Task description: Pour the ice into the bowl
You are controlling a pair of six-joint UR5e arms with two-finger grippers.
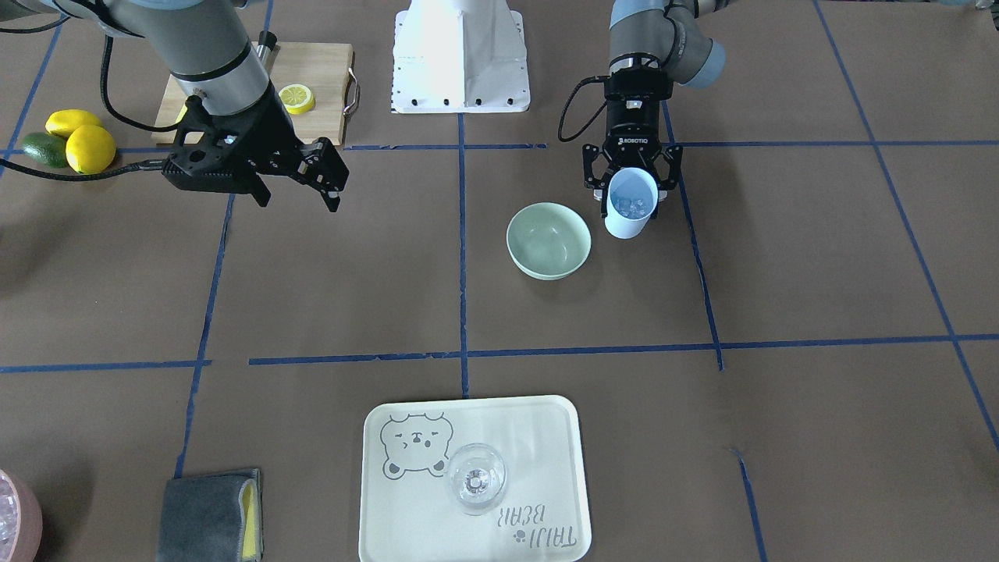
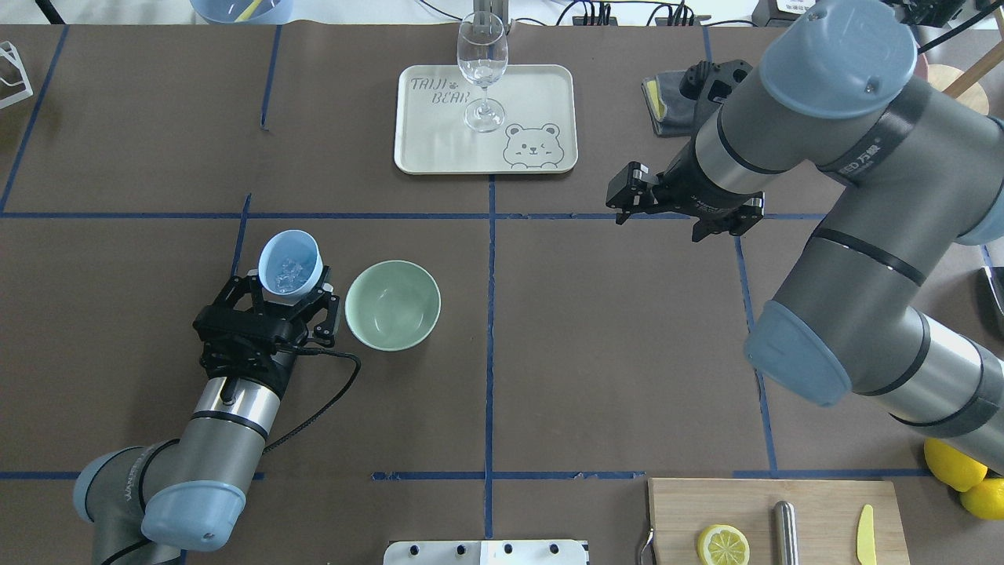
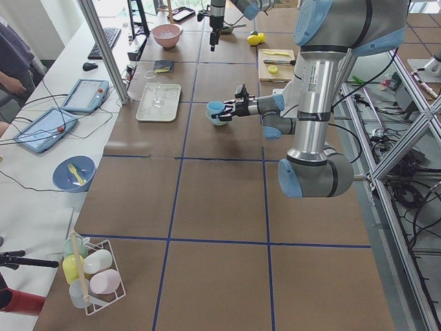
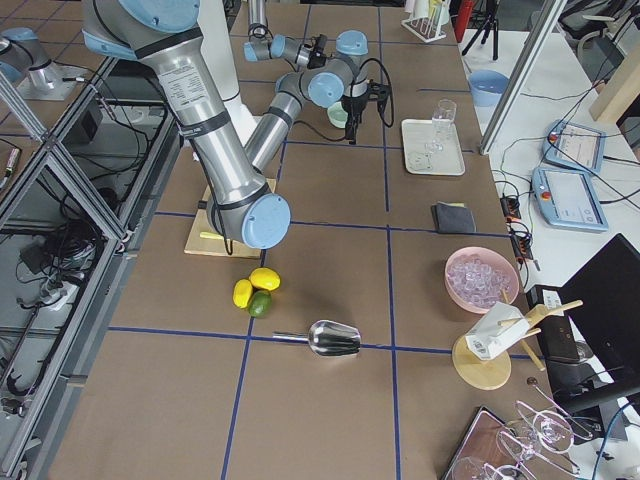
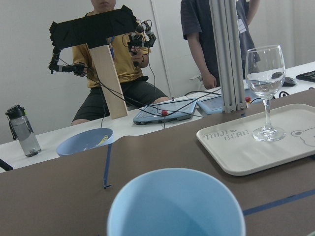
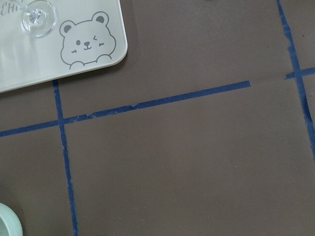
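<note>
Left gripper [image 1: 634, 195] clamps one smooth blue plastic cup [image 1: 624, 226] holding glassy ice cubes [image 1: 631, 205]; one round matte green bowl [image 1: 548, 240] just beside; right gripper [image 1: 328, 183] jaws: open, empty.

light blue plastic cup [image 5: 174, 204] cut off by bottom edge of left wrist view; only rim and upper inside show, contents out of frame. small clear ice cubes [image 1: 631, 204] inside it too small and glassy to count from the front. cup's lower body hidden within left gripper [image 2: 289, 289] from overhead. round pale mint-green bowl [image 6: 7, 220] just a sliver at right wrist view's bottom-left corner. white bear-print tray [image 6: 29, 59] and clear wine glass foot [image 6: 35, 17] cropped by that view's top edge. right gripper [image 1: 334, 187] seen side-on, fingers open. wooden cutting board [image 1: 324, 78] partly behind right arm. pink container [image 1: 15, 511] cropped at left edge. yellow lemons [image 2: 953, 463] cropped at right edge.
</note>
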